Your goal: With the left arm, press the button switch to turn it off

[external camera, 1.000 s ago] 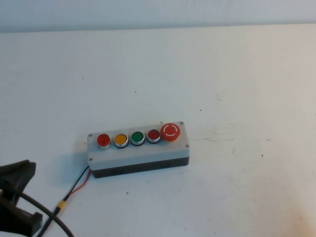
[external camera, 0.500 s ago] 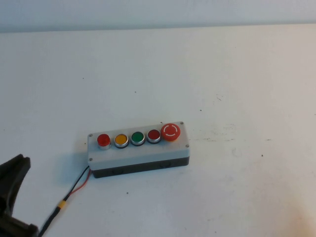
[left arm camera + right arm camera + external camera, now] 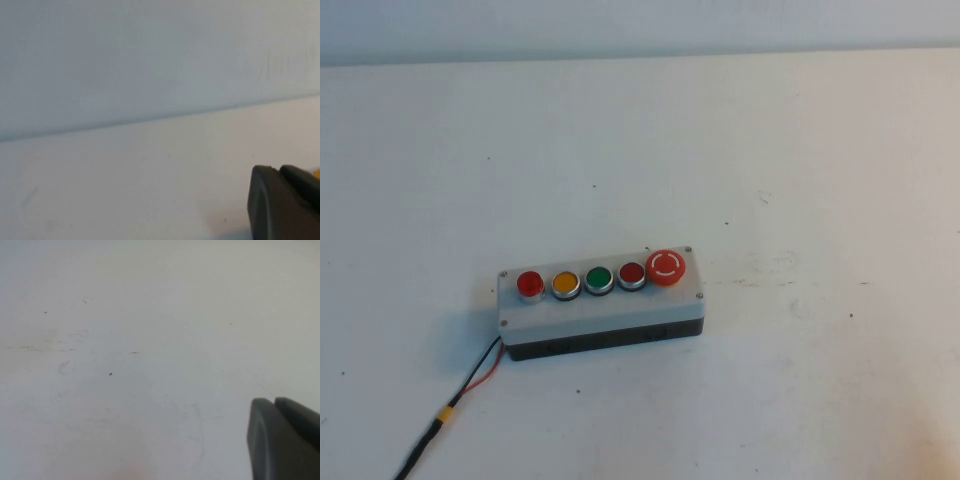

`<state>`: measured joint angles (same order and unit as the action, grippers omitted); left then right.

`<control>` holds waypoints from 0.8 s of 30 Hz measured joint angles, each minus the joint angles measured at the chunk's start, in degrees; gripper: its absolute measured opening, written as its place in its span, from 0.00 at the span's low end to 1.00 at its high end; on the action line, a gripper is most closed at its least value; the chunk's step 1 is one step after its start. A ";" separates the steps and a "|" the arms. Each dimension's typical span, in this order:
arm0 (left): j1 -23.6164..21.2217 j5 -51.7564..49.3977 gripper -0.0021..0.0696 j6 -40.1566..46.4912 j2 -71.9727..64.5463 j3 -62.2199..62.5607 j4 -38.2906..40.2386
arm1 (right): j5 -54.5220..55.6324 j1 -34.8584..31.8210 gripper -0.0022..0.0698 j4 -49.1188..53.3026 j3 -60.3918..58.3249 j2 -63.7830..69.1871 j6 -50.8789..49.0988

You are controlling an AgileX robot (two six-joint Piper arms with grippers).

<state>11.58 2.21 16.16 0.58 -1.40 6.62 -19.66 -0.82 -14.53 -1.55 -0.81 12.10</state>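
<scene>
The button switch [image 3: 530, 285] is sitting at the end of the grey box [image 3: 600, 310], right beside the yellow button [image 3: 565, 283]; past that are lying the green button [image 3: 599, 278], the darker red button [image 3: 632, 273] and the big mushroom button [image 3: 667, 266] at the box's far end. The box is resting on the white counter [image 3: 770, 150], and a red-and-black wire [image 3: 470, 385] is trailing from its switch-side end toward the near edge. The switch is not showing an obvious glow, though I cannot say for sure whether it is lit. Neither arm is appearing in the high view. In the left wrist view, the left tool [image 3: 286, 202] is showing only as a dark corner above bare counter with the wall beyond, and I cannot tell how far it is open; nothing is visibly in its hold. The right tool [image 3: 285, 437] is likewise a dark corner over empty counter, its opening unreadable. Judging by this, the press itself is either done or not yet started; if it remains, the left tool needs bringing over the box's switch end and lowering straight onto that one button, avoiding the yellow neighbour.
</scene>
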 joint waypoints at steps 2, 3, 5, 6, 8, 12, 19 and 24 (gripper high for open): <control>-0.50 -5.09 0.03 0.00 0.05 0.00 0.30 | 0.00 0.00 0.01 0.00 0.00 0.00 0.00; -0.49 -7.91 0.03 0.00 0.05 0.00 0.53 | 0.00 0.00 0.01 0.00 0.00 0.00 0.00; -0.49 -13.30 0.03 -0.99 0.05 -0.08 0.52 | 0.00 0.00 0.01 0.00 0.00 0.00 0.00; -0.49 -16.25 0.03 -1.70 0.05 -0.08 0.52 | 0.00 0.00 0.01 0.00 0.00 0.00 0.00; -0.49 -20.98 0.03 -3.14 0.05 -0.08 0.52 | 0.00 0.00 0.01 0.00 0.00 0.00 0.00; -0.49 -24.46 0.03 -4.40 0.05 -0.08 0.41 | 0.00 0.00 0.01 0.00 0.00 0.00 0.00; -0.49 -24.59 0.03 -4.77 0.05 -0.08 -0.03 | 0.00 0.00 0.01 0.00 0.00 0.00 0.00; -0.49 -24.59 0.03 -4.77 0.05 -0.08 -0.03 | 0.00 0.00 0.01 0.00 0.00 0.00 0.00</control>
<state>11.09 -22.38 11.39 0.63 -1.48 6.59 -19.66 -0.82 -14.53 -1.55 -0.81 12.10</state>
